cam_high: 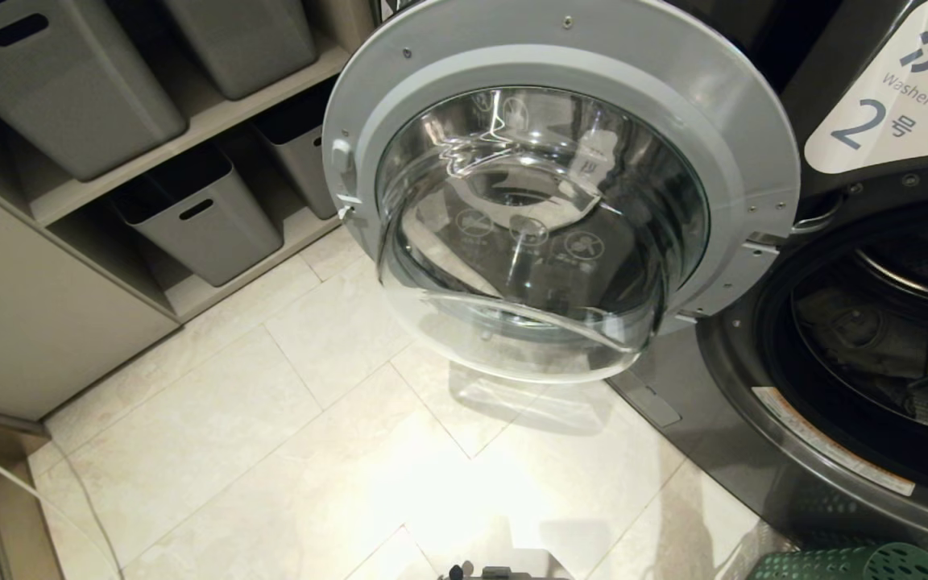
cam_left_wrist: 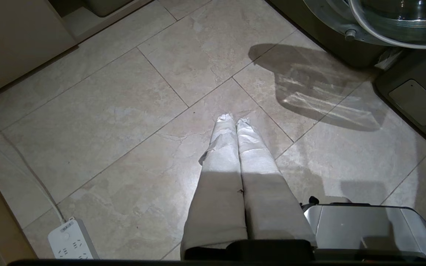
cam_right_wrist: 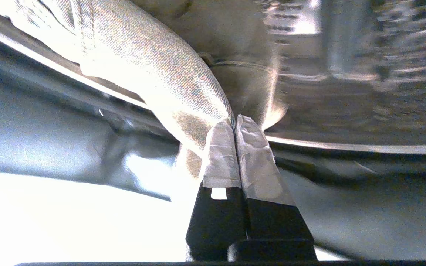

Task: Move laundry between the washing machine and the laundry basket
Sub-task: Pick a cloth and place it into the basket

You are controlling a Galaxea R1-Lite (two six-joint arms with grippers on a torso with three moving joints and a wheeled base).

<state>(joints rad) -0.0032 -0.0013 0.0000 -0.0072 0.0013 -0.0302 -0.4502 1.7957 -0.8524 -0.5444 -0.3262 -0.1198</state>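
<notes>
Both grippers clenched: right gripper (cam_right_wrist: 235, 123) grasps laundry (cam_right_wrist: 154, 70); open door (cam_high: 561, 201) alongside.

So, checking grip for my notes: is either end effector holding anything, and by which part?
The right end effector pinches a fold of grey laundry; the left end effector holds nothing.

The head view looks steeply down at the open door (cam_high: 561, 217) and floor (cam_high: 271, 451); the left wrist view shares both, lower; the right wrist view sits close inside the drum (cam_right_wrist: 346, 92).
</notes>
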